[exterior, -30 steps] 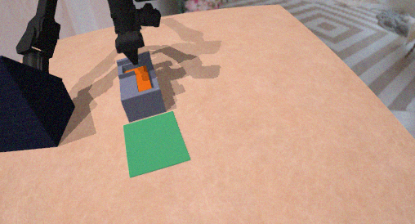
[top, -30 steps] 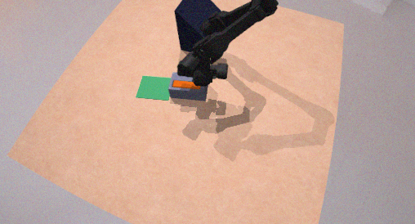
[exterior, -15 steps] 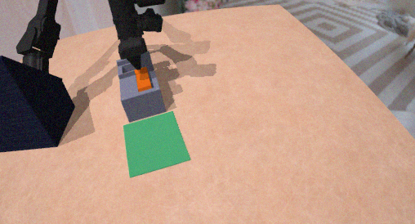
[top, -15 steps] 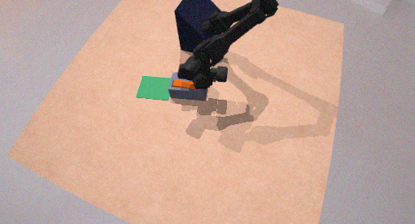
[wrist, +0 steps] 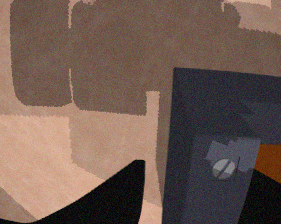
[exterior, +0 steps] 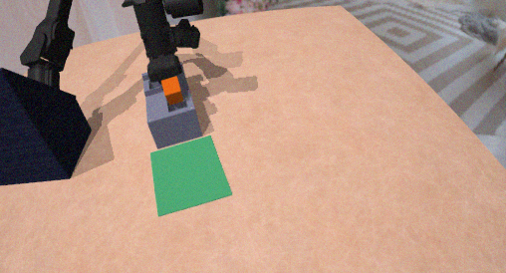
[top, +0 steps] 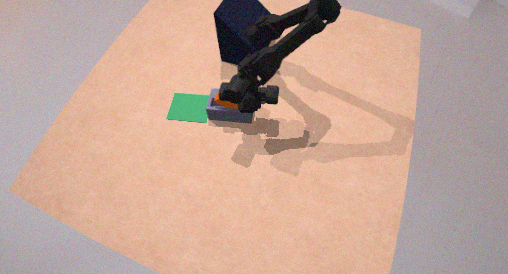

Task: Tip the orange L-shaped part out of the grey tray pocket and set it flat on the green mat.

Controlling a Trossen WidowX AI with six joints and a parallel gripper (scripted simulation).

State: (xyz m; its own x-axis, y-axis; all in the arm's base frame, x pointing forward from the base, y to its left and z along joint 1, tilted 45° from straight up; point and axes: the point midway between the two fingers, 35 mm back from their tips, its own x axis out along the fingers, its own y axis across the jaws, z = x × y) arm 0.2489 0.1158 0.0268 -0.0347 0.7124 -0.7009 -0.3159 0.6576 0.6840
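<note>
The orange part (top: 225,101) (exterior: 172,90) (wrist: 272,159) is tilted in the grey tray (top: 230,114) (exterior: 175,130) (wrist: 179,175). Its end toward the green mat (top: 187,108) (exterior: 191,176) is raised above the pocket in the exterior view. Its L-shaped end is hidden under my gripper (top: 248,108) (exterior: 164,77) (wrist: 197,166). The gripper is down at the tray's end away from the mat, its fingers part open with nothing between them. The wrist view shows a dark fingertip on each side and only a corner of the part. The mat lies flat beside the tray.
A tall dark navy block (top: 239,30) (exterior: 42,133) stands on the table near the arm, behind the tray in the top view and at the left edge in the exterior view. The tray has raised walls around the pocket. The arm's shadows fall across the table.
</note>
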